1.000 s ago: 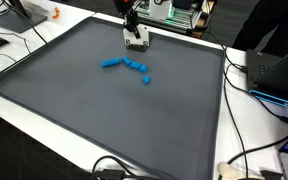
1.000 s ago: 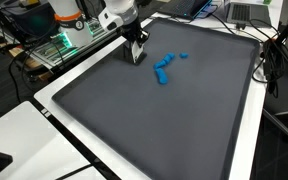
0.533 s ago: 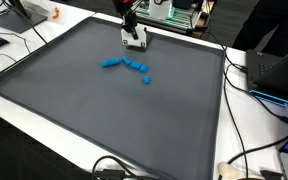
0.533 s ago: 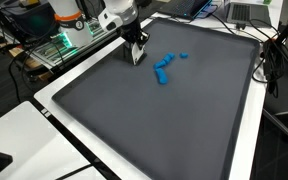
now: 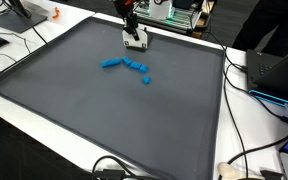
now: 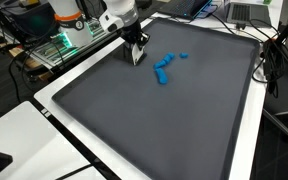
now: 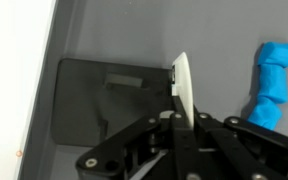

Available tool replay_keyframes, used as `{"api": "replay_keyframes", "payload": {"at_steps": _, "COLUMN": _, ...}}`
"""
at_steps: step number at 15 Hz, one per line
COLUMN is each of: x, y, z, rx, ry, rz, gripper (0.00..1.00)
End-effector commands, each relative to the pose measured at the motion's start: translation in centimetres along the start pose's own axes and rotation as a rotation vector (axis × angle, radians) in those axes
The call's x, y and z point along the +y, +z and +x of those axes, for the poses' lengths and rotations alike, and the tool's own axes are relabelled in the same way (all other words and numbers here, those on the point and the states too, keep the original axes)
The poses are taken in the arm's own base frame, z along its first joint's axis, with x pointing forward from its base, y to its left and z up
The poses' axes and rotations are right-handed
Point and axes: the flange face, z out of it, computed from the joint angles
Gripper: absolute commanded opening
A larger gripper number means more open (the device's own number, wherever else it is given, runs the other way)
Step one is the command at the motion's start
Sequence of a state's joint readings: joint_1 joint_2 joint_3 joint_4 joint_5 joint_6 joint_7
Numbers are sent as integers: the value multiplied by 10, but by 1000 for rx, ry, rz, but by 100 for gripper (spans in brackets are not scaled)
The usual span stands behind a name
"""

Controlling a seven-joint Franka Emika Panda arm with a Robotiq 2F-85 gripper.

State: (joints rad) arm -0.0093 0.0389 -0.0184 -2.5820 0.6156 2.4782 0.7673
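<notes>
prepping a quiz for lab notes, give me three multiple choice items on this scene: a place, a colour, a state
1. Where do the small pieces lie? A on the grey mat B on the floor C in a bowl
2. What colour are they? A red B yellow C blue
3. How is the claw? A wide open B shut on a thin white piece C out of view
Key: 1 A, both exterior views show them on the mat; 2 C, bright blue in every view; 3 B, the wrist view shows the piece between closed fingers.
</notes>
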Motion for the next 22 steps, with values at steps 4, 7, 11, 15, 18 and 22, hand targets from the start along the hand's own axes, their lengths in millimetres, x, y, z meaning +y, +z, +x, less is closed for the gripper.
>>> {"api": "replay_keyframes", "payload": {"at_steps": 4, "x": 3, "y": 5, "z": -1, "rx": 23, "ry": 17, "rz": 8, "gripper": 1}}
{"api": "replay_keyframes", "payload": {"at_steps": 7, "x": 2, "y": 7, "z": 0, "rx": 23, "ry": 20, "rz": 12, "gripper": 1}}
{"api": "replay_keyframes", "payload": {"at_steps": 11, "x": 4, "y": 9, "z": 1, "rx": 23, "ry": 27, "rz": 16, "gripper": 1}}
{"api": "replay_keyframes", "payload": {"at_steps": 15, "x": 4, "y": 12, "z": 2, "rx": 20, "ry": 30, "rz": 2, "gripper": 1}}
{"api": "replay_keyframes", "payload": {"at_steps": 18, "x": 6, "y": 14, "z": 3, "rx": 12, "ry": 36, "rz": -3, "gripper": 1}}
{"api": "replay_keyframes", "payload": {"at_steps": 22, "x": 6, "y": 16, "z": 3, "rx": 4, "ry": 34, "rz": -15, "gripper": 29}}
